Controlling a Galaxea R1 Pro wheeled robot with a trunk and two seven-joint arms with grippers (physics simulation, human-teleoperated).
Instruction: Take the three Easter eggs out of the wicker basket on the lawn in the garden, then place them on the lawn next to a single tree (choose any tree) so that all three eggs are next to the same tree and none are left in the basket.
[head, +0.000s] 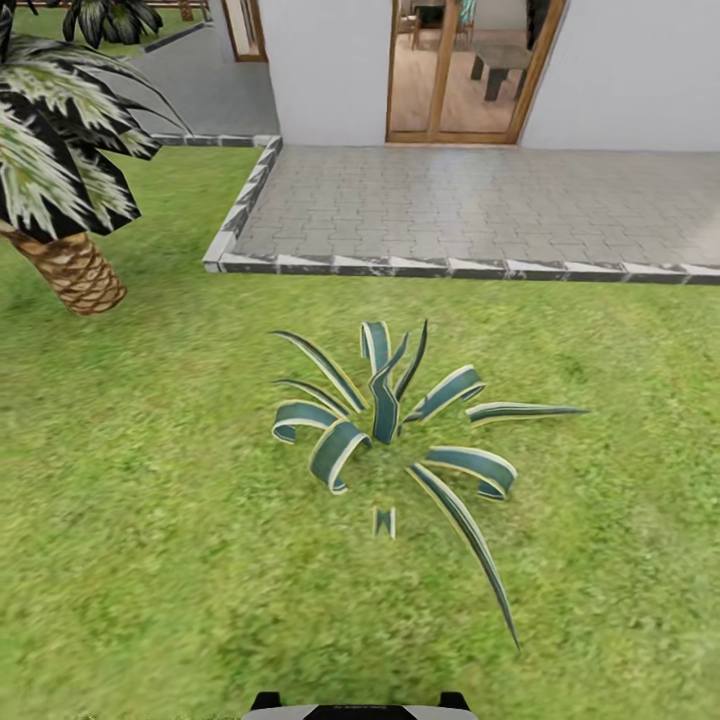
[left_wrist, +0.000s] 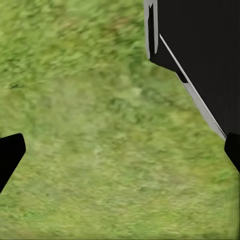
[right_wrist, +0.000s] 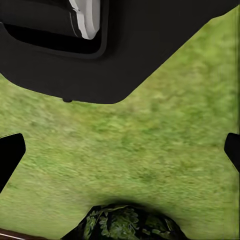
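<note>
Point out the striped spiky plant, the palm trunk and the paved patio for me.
striped spiky plant (head: 386, 415), head view, on its upright centre leaf.
palm trunk (head: 75, 272), head view, on the scaly brown base.
paved patio (head: 470, 205), head view, on bare grey paving.

The palm tree (head: 60, 180) is cut off by the head view's left edge.
</note>
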